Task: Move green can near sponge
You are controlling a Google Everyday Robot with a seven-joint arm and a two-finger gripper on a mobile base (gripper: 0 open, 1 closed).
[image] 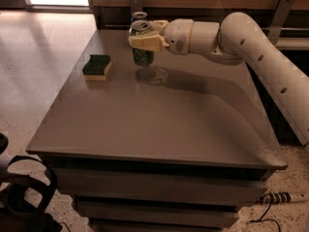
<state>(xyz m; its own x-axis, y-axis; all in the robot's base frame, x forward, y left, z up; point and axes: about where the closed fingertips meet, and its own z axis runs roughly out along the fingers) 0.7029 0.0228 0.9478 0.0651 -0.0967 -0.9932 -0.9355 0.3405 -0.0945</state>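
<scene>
The green can (143,56), mottled green and black with a silver top, hangs a little above the grey table (159,124) at its far middle. My gripper (143,40) reaches in from the right and is shut on the can's upper part. The can's shadow lies on the table just below it. The sponge (96,66), dark green on a pale yellow base, lies flat on the table to the can's left, about a can's height away.
A blue can (138,17) stands at the table's far edge, mostly hidden behind the held can. My white arm (251,47) spans the table's right rear. A dark counter and wall brackets run behind the table. A power strip (282,197) lies on the floor at right.
</scene>
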